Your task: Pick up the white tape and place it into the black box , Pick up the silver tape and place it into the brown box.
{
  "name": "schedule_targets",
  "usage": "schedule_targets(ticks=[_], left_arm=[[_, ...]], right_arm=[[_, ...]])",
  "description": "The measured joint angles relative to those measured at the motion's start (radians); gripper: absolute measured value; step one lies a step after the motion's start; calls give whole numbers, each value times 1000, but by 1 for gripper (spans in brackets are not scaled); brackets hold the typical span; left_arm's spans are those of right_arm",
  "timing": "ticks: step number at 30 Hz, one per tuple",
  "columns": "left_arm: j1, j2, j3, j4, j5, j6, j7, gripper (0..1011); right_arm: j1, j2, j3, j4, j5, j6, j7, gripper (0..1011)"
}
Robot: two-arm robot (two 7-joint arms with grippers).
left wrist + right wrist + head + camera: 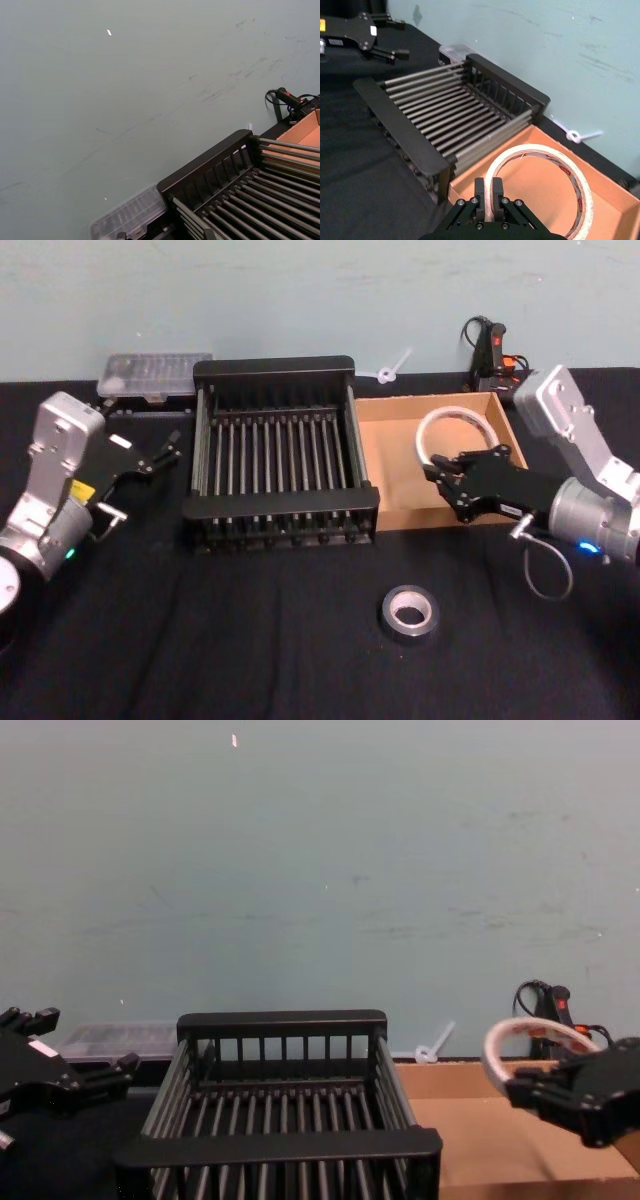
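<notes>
My right gripper (435, 472) is shut on the white tape (455, 413), holding the ring on edge and tilted above the brown box (400, 460). From the right wrist, the fingers (481, 192) pinch the roll's band (545, 150), whose inner core carries red print. The black box (272, 367) stands just left of the cardboard one with nothing on its bars. On the black cloth in front lies the silver tape (408, 612), flat and apart from both arms. My left gripper (165, 452) hangs open beside the crate's left wall, holding nothing.
A clear plastic case (155, 372) lies behind the crate's left corner. A white plastic tie (392, 368) and a black-and-red tool with cable (490, 345) sit at the back by the wall. Black cloth covers the table.
</notes>
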Motion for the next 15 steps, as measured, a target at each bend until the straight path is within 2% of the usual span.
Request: schedule_targets(ticks=[15], left_arm=[[0,0,0,0,0,0,0,1001]], right_arm=[[103,-70,-76,69,-4,-40,47,96]])
